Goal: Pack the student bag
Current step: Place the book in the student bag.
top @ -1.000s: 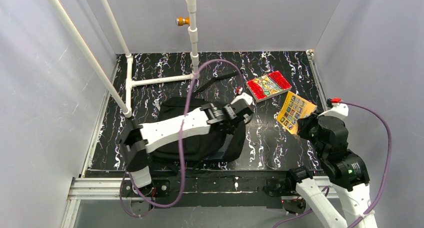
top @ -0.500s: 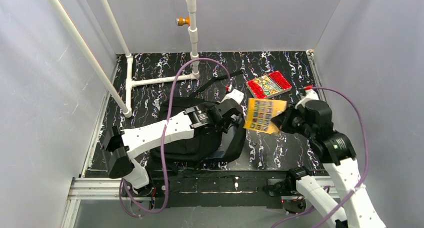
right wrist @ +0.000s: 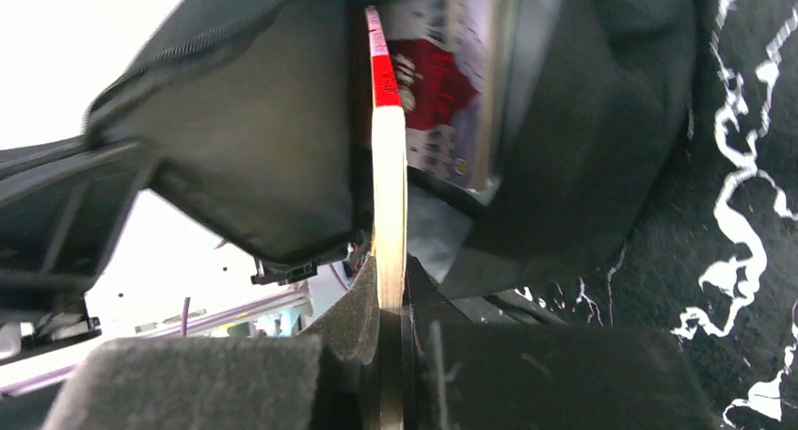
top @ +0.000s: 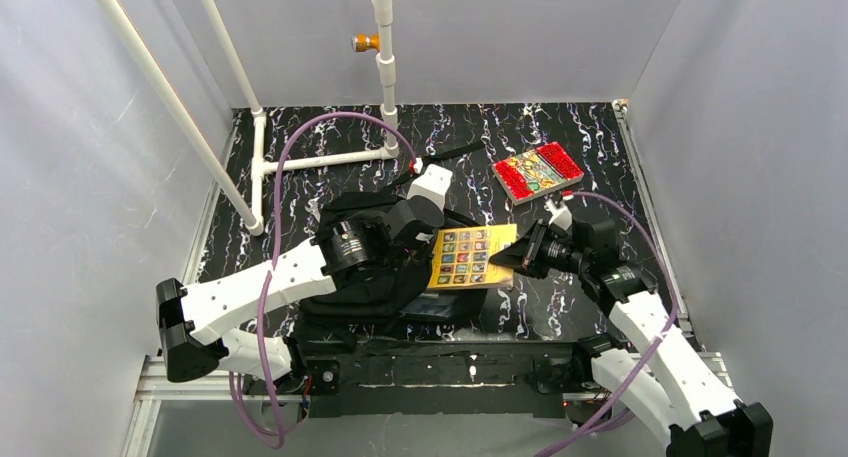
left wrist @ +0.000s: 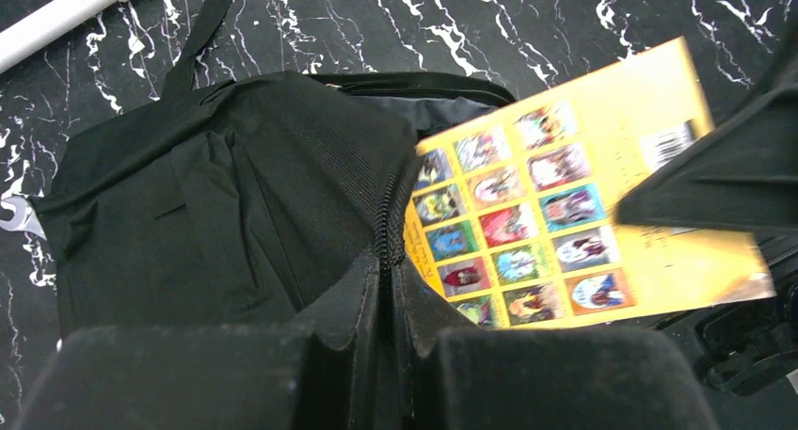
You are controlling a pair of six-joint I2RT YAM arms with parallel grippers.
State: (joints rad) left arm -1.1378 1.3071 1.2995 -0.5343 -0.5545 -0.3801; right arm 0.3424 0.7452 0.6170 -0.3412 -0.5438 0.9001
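Note:
The black student bag (top: 372,277) lies mid-table; it fills the left of the left wrist view (left wrist: 207,195). My left gripper (left wrist: 386,289) is shut on the bag's zipper edge (left wrist: 384,214) and holds the opening up. My right gripper (top: 512,257) is shut on a yellow book (top: 467,257) with a grid of pictures, its left edge at the bag's mouth. The book shows in the left wrist view (left wrist: 565,214) and edge-on in the right wrist view (right wrist: 389,185), between the bag's flaps. A second book is inside the bag (right wrist: 438,82).
A red book (top: 537,171) lies flat at the back right of the black marbled table (top: 560,297). A white pipe frame (top: 300,162) stands at the back left, with a vertical pipe (top: 385,57) behind the bag. A black strap (top: 440,157) trails behind the bag.
My right gripper carried the yellow book from the right side leftward to the bag's mouth. My left arm shifted left and back, lifting the bag's zipper edge.

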